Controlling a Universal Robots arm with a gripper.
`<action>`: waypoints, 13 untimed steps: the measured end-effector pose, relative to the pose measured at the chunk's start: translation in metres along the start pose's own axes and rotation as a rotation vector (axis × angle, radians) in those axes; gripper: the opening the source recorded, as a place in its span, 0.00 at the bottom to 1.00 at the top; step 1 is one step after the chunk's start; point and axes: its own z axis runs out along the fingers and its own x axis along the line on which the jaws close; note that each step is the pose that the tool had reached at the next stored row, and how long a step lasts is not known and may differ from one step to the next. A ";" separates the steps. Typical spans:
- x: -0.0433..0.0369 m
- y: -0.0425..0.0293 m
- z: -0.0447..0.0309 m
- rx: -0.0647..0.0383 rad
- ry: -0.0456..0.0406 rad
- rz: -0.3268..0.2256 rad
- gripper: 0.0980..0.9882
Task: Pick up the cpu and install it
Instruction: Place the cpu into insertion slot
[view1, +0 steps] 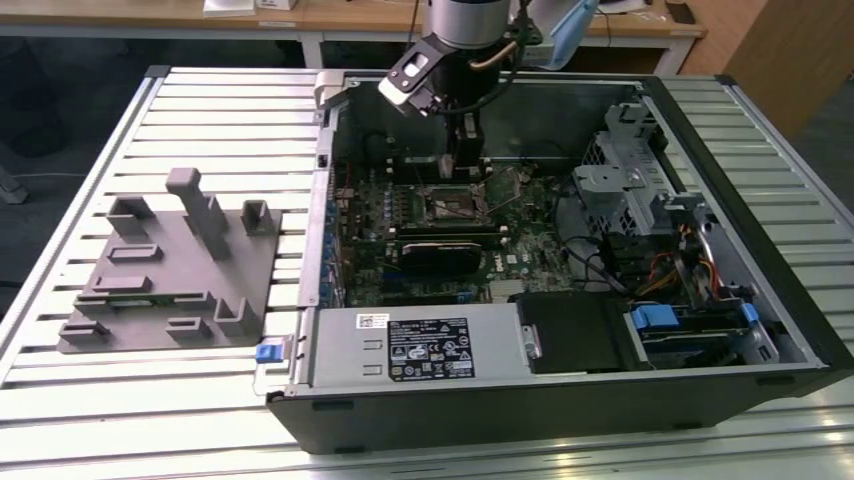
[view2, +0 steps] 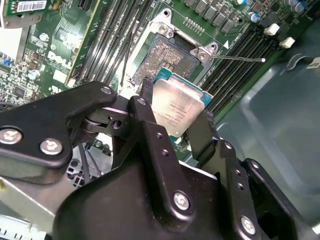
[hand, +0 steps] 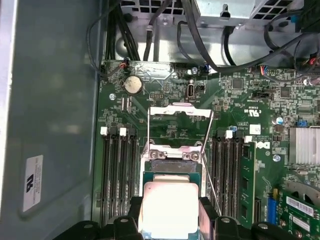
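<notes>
Exterior view: the black hand (view1: 461, 176) hangs inside the open dark computer case (view1: 534, 415), its tips hard to make out. Second wrist view: it is clamped on the silvery square cpu (view2: 176, 102), near the dark metal-framed socket (view2: 167, 56). First wrist view: the cpu's near edge is cut off.

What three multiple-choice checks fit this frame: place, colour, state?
1. Where is the cpu? A on the floor; B between the fingers, by the socket; C in a person's hand.
2. Its top? A black; B blue; C pale silvery.
3. The socket is? A open, contacts bare; B shut; C under a cooler.
Answers: 1 B, fingers flank it in the second wrist view; 2 C, pale metal in both wrist views; 3 A, its frame stands raised.
</notes>
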 end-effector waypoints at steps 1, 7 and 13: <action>0.0000 0.0000 0.0011 0.000 0.0000 0.000 0.48; 0.0001 -0.0004 0.0093 0.000 -0.0005 0.002 0.48; 0.0002 -0.0009 0.0195 0.000 0.0003 0.002 0.48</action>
